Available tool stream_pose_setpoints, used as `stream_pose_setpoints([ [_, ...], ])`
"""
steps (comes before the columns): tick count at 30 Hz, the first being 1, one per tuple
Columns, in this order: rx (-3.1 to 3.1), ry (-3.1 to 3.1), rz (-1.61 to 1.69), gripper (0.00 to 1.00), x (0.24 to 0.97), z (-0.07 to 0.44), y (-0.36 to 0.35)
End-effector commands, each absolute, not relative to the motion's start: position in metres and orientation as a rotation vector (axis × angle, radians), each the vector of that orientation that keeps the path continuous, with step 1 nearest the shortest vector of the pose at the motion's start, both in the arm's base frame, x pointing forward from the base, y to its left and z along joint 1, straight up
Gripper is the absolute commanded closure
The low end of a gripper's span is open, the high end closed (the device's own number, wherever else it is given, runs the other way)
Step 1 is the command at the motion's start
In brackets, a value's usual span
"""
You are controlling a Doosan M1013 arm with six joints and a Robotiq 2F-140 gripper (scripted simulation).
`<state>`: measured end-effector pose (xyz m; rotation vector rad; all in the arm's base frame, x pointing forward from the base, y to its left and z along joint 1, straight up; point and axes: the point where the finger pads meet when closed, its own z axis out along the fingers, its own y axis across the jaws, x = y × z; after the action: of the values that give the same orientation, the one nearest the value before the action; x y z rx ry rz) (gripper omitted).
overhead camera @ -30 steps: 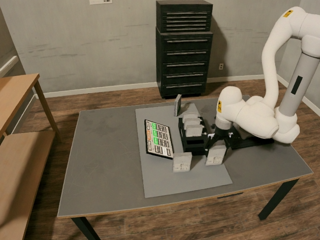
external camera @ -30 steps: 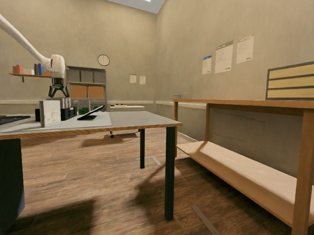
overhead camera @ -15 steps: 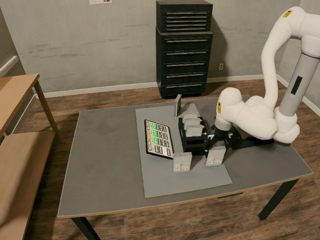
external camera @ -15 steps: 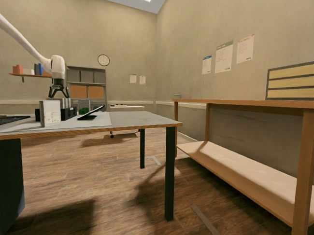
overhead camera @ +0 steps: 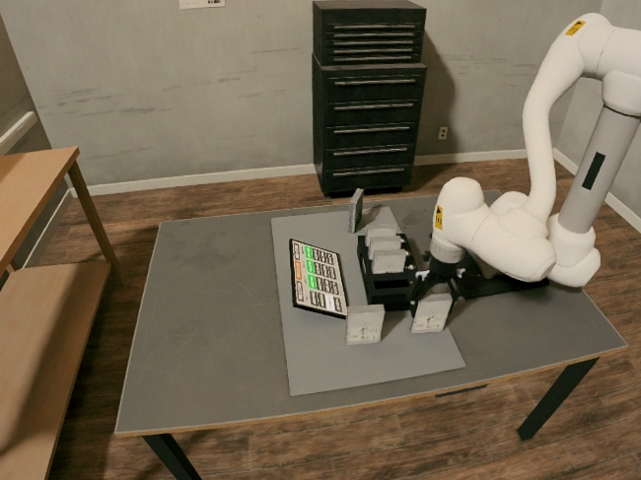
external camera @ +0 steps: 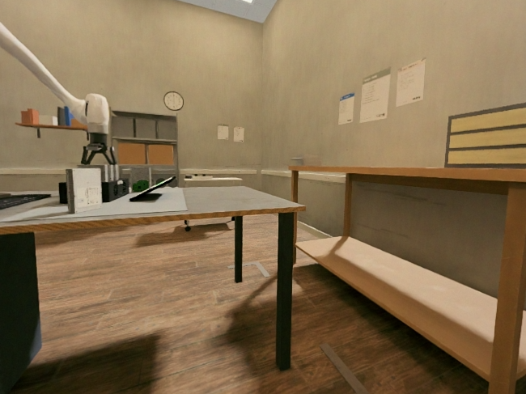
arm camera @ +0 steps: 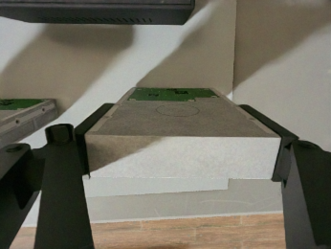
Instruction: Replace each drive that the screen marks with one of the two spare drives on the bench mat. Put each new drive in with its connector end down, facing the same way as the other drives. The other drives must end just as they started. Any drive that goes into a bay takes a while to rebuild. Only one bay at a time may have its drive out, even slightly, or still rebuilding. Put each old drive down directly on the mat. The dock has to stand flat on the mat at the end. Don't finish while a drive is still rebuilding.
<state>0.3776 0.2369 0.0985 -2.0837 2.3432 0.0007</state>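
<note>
Top: the gripper (overhead camera: 432, 303) (external camera: 99, 163) (arm camera: 176, 119) is closed on a pale drive (overhead camera: 430, 314) (arm camera: 182, 117), beside the dock (overhead camera: 392, 294) (arm camera: 96, 11). Three drives (overhead camera: 389, 261) stand in the dock; the tilted screen (overhead camera: 319, 278) (external camera: 153, 188) and a loose upright drive (overhead camera: 365, 324) are nearby on the mat (overhead camera: 374, 368) (external camera: 153, 202).

Exterior: an upright drive in the foreground partly blocks the dock.

Wrist: pads touch the held drive's two sides; another drive (arm camera: 26, 117) lies near, at frame left.

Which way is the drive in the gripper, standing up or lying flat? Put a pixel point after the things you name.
Standing up. The drive (overhead camera: 430, 314) (arm camera: 184, 155) in the gripper (overhead camera: 434, 301) (arm camera: 176, 119) shows its tall labelled face in the top view, its narrow end uppermost.
</note>
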Motion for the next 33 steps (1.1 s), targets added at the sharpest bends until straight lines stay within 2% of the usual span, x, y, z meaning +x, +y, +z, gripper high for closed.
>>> stream_pose_setpoints([
  [1,-2.083,2.343,0.001,0.90,0.3779,0.0980,0.2372],
  [33,-2.083,2.343,0.001,0.90,0.3779,0.0944,0.2372],
])
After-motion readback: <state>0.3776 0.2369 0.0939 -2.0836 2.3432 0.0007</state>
